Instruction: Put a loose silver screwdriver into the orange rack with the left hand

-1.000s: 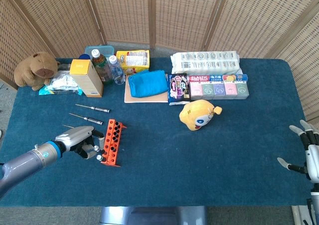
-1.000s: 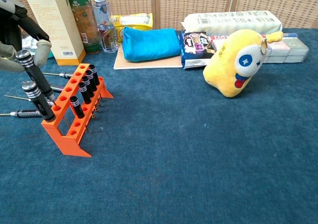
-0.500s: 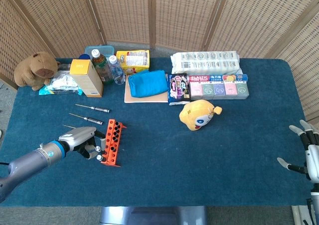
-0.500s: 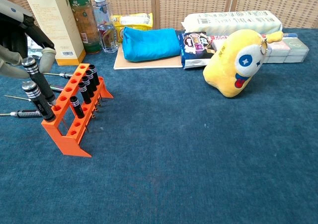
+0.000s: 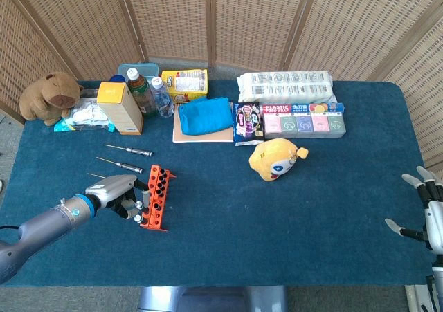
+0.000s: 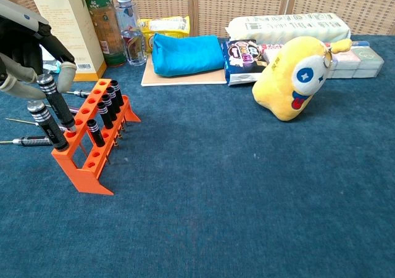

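The orange rack point(image 6: 92, 167) stands at the left of the blue table, with several black-handled screwdrivers upright in it. My left hand point(image 6: 24, 50) grips the top of a silver-capped screwdriver point(image 6: 57, 104), which leans with its tip down in a hole near the rack's front end, just behind another seated screwdriver point(image 6: 44, 125). In the head view the left hand point(image 5: 114, 191) sits against the left side of the rack point(image 5: 158, 208). Two loose screwdrivers point(image 5: 129, 149) point(image 5: 119, 164) lie beyond it. My right hand point(image 5: 428, 215) hovers open at the table's far right edge.
A yellow plush toy point(image 6: 290, 81) lies mid-table. A carton point(image 6: 65, 28), bottles point(image 6: 126, 28), a blue pouch point(image 6: 185, 53), snack packs and a tissue pack point(image 6: 287, 25) line the back. A brown plush point(image 5: 48, 97) sits at the back left. A loose screwdriver point(image 6: 24, 141) lies left of the rack.
My left hand has moved toward the rack with the screwdriver, which has stayed at the same hole and sunk lower. The right hand has not moved.
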You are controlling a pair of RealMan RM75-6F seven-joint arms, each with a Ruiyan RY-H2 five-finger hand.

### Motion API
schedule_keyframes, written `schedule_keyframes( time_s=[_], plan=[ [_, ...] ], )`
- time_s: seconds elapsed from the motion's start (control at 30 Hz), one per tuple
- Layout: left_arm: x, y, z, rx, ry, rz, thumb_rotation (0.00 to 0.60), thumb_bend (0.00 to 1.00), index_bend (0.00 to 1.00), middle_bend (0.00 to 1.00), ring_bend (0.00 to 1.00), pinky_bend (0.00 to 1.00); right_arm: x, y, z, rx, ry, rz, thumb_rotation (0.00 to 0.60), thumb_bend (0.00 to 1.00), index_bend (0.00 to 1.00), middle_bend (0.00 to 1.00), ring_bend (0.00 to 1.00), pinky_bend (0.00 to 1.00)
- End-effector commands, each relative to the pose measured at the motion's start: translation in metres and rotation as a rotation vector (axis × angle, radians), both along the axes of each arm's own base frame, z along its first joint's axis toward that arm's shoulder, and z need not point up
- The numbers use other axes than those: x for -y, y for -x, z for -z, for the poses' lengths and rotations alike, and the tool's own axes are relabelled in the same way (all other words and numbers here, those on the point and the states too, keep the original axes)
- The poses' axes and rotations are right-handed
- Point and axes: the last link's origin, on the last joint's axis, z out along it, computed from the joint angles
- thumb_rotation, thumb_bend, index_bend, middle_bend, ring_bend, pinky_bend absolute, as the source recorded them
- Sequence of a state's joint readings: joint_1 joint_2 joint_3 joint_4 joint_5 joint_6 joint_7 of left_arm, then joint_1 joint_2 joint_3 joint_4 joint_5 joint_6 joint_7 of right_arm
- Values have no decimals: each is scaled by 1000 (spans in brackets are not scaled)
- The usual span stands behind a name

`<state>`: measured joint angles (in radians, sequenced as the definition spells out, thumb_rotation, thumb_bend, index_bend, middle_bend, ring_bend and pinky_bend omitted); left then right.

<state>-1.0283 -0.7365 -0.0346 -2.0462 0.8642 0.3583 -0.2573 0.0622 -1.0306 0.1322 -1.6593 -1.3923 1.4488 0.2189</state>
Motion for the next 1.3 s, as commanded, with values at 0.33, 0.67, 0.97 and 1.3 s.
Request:
schedule_keyframes(
  time_s=[0.33,0.67,0.97,1.3],
  plan=[
    [1,-1,1,-15,5,4,600,416,532,1000,996,974,0,0,-1,3,1,0,600,25,177,61,0,0],
    [2,-1,3,-22,8,5,600,417,532,1000,996,973,-1,0,-2,4,-1,0,600,25,177,61,0,0],
    [3,-3,0,-37,16,22,600,415,476,1000,996,973,-1,0,-2,4,-2,1,600,24,177,61,0,0],
    [2,-3,-3,-38,12,20,600,414,404,1000,996,973,0,0,0,3,-5,3,600,25,177,61,0,0]
  ],
)
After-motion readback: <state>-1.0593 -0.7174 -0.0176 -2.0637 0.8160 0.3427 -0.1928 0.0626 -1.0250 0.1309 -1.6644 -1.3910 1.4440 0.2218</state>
